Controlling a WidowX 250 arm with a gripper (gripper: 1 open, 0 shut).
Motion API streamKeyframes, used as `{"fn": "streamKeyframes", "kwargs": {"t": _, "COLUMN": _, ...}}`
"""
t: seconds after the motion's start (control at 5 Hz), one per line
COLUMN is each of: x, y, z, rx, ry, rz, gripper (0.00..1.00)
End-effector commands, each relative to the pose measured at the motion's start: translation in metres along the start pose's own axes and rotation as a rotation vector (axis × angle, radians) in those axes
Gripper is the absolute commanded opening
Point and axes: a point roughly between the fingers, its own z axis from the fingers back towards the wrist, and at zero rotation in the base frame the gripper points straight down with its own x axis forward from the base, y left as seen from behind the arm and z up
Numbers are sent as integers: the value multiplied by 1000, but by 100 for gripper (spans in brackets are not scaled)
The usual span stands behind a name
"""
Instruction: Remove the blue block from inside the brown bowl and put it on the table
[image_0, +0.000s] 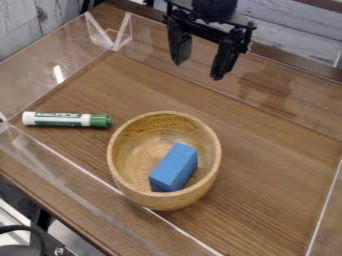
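**Reach not yet begun**

The blue block lies inside the brown bowl, near the front of the table. Far behind, the gripper hangs spread wide, empty. Next: descend over the block.

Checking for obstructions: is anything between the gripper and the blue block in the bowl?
Nothing visible. The open gripper hangs above bare table behind the bowl; the block lies uncovered inside. The marker lies off to the side.

A single camera looks down obliquely from the near side of the table, at moderate range; the far edge lies at frame top.
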Motion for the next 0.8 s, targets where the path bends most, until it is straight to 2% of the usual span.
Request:
{"fn": "streamKeyframes", "kwargs": {"t": 0.0, "x": -10, "y": -4, "z": -7, "rx": -2, "ry": 1, "rz": 12, "gripper": 100}}
{"fn": "streamKeyframes", "kwargs": {"t": 0.4, "x": -54, "y": -16, "z": -19, "rx": -15, "ry": -77, "rz": 54, "gripper": 100}}
{"fn": "streamKeyframes", "kwargs": {"t": 0.6, "x": -65, "y": -20, "z": -26, "rx": -25, "ry": -107, "rz": 67, "gripper": 100}}
